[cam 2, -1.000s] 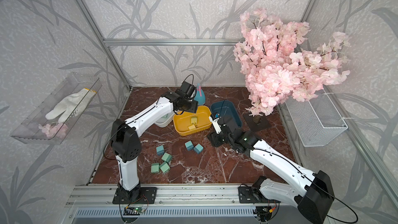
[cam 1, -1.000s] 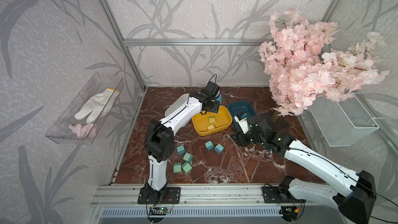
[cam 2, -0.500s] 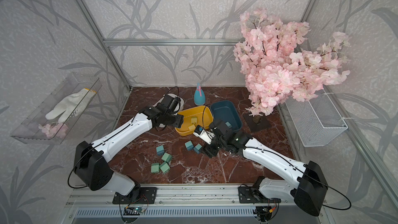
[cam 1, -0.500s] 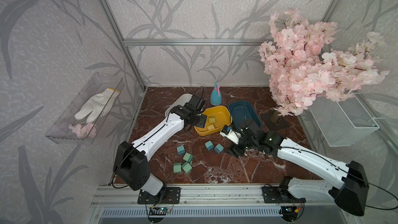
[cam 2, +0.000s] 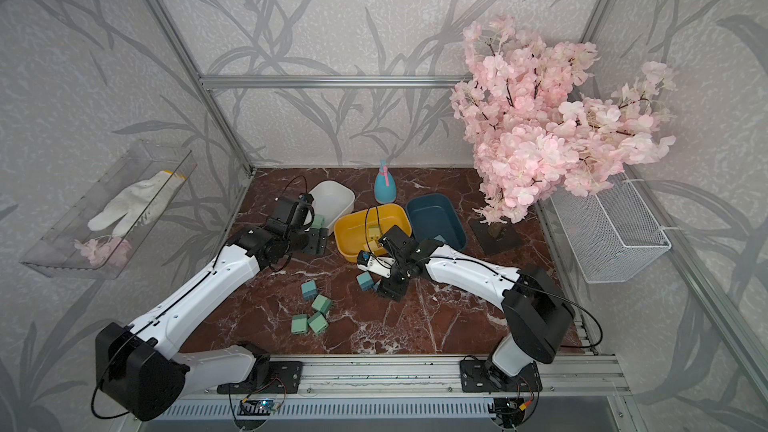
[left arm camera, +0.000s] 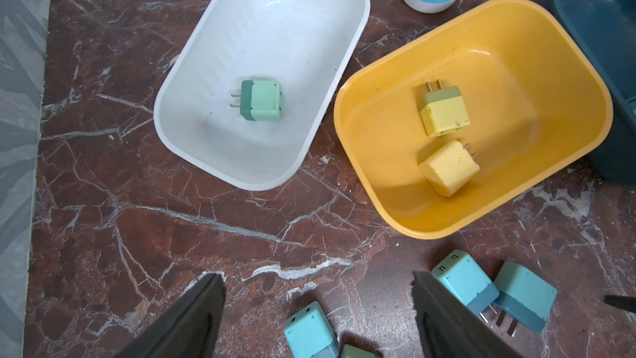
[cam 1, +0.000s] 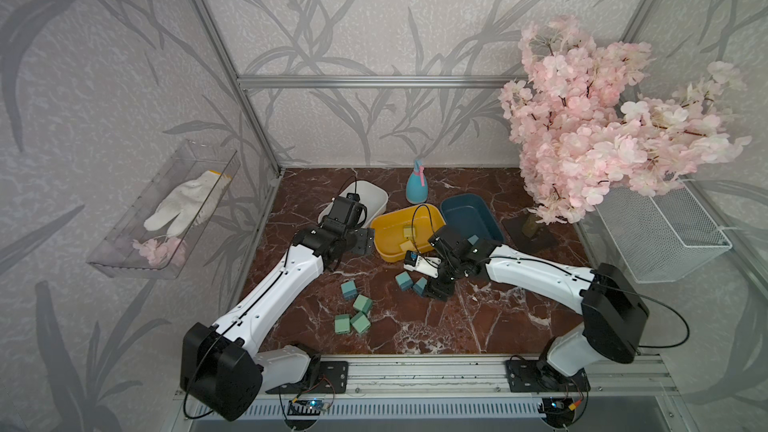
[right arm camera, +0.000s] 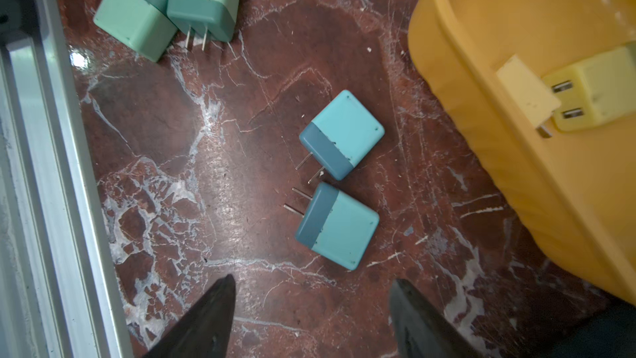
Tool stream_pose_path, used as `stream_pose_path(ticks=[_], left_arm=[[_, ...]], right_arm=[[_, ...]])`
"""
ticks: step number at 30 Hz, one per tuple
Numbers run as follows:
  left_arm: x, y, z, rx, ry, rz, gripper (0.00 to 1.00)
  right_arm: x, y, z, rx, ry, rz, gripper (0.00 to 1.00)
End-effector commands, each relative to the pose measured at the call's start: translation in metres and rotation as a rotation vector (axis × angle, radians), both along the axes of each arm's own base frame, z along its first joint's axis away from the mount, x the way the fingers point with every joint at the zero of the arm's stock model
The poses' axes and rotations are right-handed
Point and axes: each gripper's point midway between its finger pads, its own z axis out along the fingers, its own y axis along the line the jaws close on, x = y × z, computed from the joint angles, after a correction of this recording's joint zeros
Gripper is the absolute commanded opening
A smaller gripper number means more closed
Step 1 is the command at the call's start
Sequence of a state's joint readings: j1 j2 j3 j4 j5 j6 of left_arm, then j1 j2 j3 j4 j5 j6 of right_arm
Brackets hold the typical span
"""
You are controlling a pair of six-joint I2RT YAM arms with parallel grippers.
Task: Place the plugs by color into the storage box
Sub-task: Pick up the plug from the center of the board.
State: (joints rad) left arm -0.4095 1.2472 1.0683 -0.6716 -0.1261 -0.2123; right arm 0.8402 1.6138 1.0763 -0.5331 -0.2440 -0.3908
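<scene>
Both top views show you the whole red marble desk [cam 1: 478, 326] from high in front; both wrist cameras look down close, sharing the yellow plastic tub [left arm camera: 533, 115] [right arm camera: 481, 184].

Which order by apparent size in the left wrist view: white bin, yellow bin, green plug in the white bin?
1. Yellow bin and white bin: near alike. Yellow covers slightly more, but white runs to the frame edge, so unranked.
2. Green plug: far smallest.
</scene>
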Motion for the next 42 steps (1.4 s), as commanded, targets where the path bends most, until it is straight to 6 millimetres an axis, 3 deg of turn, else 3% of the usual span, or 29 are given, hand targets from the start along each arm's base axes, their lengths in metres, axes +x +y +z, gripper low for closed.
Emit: stream_pose_path(ticks=[1,12,20,28,35,42], left_arm=[[0.008,0.002,0.004,-0.041,-0.021,0.022,0.88],[0.014,0.010,0.003,-0.103,-0.007,0.057,0.89],[0.017,0.013,0.003,-0.136,0.001,0.070,0.89],[0.019,0.018,0.004,-0.155,-0.002,0.087,0.89],[0.020,0.018,0.004,-0.185,0.001,0.089,0.88],[0.020,0.019,0.003,-0.183,0.000,0.095,0.87]], right_arm=[[0.000,0.004,-0.007,-0.034,0.022,0.027,0.75],[0.012,0.016,-0.048,-0.085,0.061,0.021,0.76],[0.015,0.020,-0.062,-0.097,0.081,0.001,0.73],[0.014,0.011,-0.053,-0.107,0.050,-0.017,0.65],[0.015,-0.001,-0.032,-0.088,0.003,-0.088,0.54],[0.008,-0.009,-0.008,-0.017,-0.022,-0.150,0.51]])
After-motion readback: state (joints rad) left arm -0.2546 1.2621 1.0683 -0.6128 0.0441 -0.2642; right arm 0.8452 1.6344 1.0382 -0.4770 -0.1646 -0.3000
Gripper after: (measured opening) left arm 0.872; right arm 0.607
